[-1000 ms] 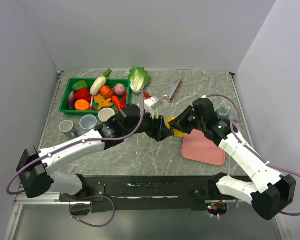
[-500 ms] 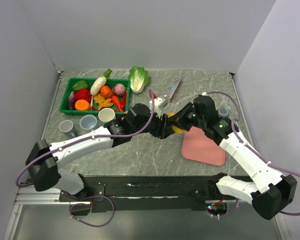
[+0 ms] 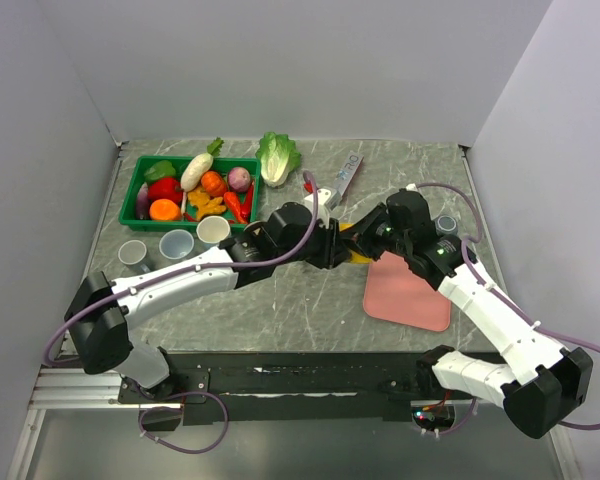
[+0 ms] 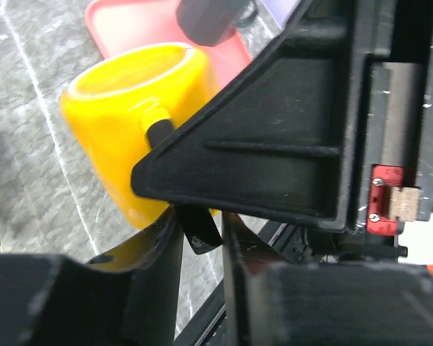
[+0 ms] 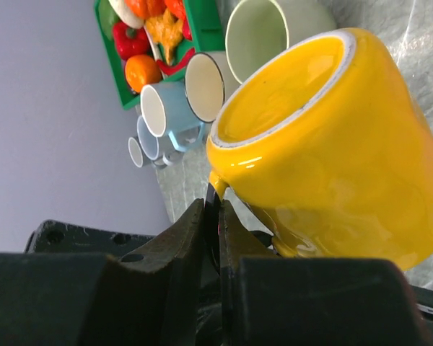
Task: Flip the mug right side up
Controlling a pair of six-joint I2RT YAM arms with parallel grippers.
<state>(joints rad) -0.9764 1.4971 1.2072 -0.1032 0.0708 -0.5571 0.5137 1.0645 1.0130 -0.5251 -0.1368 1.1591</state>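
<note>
The yellow mug (image 3: 356, 250) hangs tilted above the table's middle, between both arms. My right gripper (image 5: 218, 209) is shut on the mug's handle (image 5: 220, 189), and the mug (image 5: 325, 144) shows its closed base in the right wrist view. My left gripper (image 3: 337, 247) has come in from the left. In the left wrist view its jaws (image 4: 199, 225) stand close together at the lower edge of the mug (image 4: 123, 122), with only a narrow gap below the tips. A black finger of the right gripper covers much of that view.
A green bin (image 3: 141, 188) of toy vegetables stands at the back left, with three cups (image 3: 176, 243) in front of it. A pink mat (image 3: 410, 295) lies under the right arm. A lettuce (image 3: 278, 155) and a knife (image 3: 345, 176) lie at the back.
My left arm has reached further right to the mug and its jaws have closed from wide apart to nearly together. The right gripper has kept its hold on the handle, barely moving.
</note>
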